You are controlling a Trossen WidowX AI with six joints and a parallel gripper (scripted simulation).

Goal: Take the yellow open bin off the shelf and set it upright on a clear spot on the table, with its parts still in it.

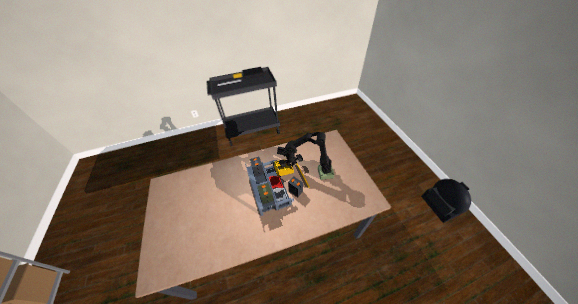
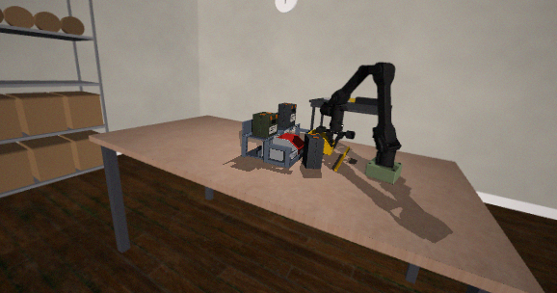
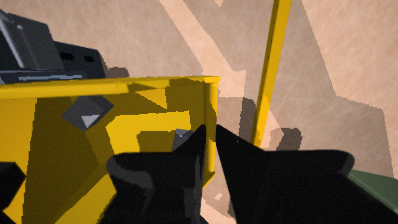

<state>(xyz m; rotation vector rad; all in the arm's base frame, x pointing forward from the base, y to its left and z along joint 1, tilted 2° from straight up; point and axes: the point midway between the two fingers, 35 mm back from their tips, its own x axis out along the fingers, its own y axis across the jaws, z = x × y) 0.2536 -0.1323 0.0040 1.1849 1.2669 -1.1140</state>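
Observation:
The yellow open bin (image 1: 284, 168) (image 2: 328, 146) (image 3: 160, 122) is at the robot-side end of the blue-grey shelf (image 1: 256, 196) (image 2: 247, 127). It looks tilted in the exterior view. A grey part (image 3: 87, 112) lies inside it, and a second grey part (image 3: 182, 133) shows partly behind a finger. My gripper (image 3: 209, 128) is shut on the bin's end wall, one finger inside and one outside. In the top and exterior views the fingertips are small and dark. Whether the bin's far end touches the shelf is hidden.
A red bin (image 1: 275, 182) (image 2: 294, 141) sits in the shelf beside the yellow one. A green box (image 1: 265, 193) (image 2: 263, 125) and a dark box (image 2: 287, 116) stand on top. A black box (image 1: 295, 188) (image 2: 313, 152) and a yellow bar (image 1: 303, 176) (image 2: 341, 159) (image 3: 272, 65) are on the robot's side.

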